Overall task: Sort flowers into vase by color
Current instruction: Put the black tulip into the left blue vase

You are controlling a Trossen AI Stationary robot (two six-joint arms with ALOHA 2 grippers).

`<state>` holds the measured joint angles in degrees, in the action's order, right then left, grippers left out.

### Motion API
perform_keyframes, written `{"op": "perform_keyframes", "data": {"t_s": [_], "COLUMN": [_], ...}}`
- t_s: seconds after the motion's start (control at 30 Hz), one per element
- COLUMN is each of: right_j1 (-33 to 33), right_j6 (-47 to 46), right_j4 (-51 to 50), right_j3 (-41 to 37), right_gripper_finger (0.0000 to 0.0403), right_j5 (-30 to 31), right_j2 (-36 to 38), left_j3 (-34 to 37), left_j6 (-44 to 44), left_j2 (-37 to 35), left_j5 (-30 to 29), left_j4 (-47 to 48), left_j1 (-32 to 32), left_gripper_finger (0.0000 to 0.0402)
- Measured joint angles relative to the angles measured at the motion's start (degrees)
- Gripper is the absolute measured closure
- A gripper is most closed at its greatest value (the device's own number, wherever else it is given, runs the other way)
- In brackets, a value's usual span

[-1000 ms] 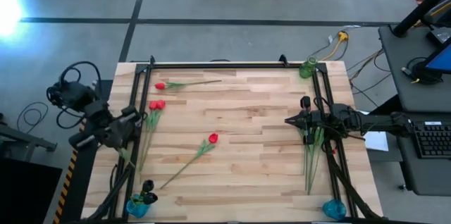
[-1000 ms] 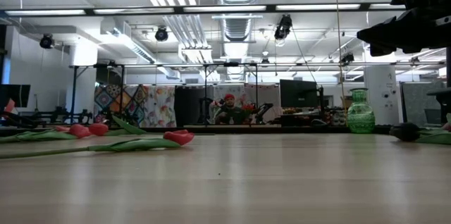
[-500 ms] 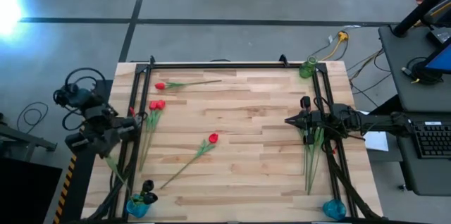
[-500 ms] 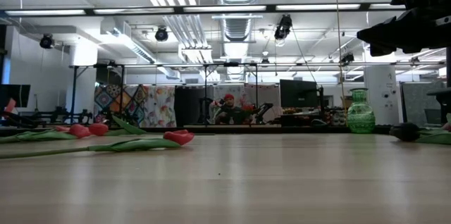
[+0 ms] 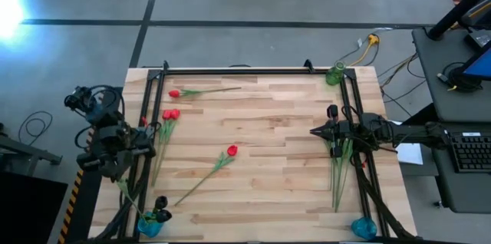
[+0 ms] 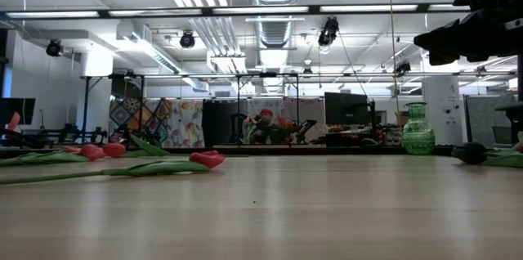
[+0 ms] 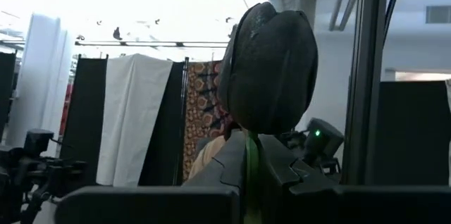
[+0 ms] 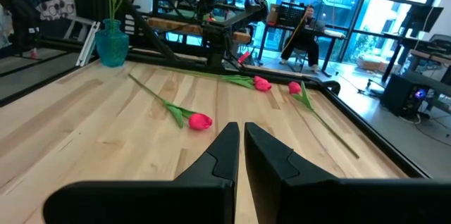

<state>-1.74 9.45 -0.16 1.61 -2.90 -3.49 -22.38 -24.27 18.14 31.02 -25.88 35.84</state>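
Between left end effector fingers, dark flower stands upright, head upward.

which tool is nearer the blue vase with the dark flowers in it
Left. The left tool hangs off the table's left edge, holding a dark flower by its stem, close above that blue vase. The right tool hovers over the table's right side, far across from it.

Bright, even overhead light fills the room. Glare flares at the high view's upper left edge. In the left wrist view a backlit dark flower head stands soft-focused against blown-out ceiling.
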Motion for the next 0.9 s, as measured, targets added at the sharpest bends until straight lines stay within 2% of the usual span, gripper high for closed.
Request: {"op": "perform_keyframes", "data": {"t_s": [0.4,0.9], "right_j1": [-0.02,-0.01], "right_j6": [0.09,0.08], "right_j4": [0.00,0.00], "right_j3": [0.00,0.02], "right_gripper_finger": [0.0385,0.0385], "right_j5": [0.00,0.00], "right_j2": [0.02,0.01], "left_j3": [1.61,5.97], "left_j6": [6.88,10.31], "left_j2": [1.98,3.76], "left_j5": [0.01,1.03], "left_j4": [0.41,0.34], "left_j1": [3.89,8.84], "left_gripper_finger": [0.0401,0.0401]}}
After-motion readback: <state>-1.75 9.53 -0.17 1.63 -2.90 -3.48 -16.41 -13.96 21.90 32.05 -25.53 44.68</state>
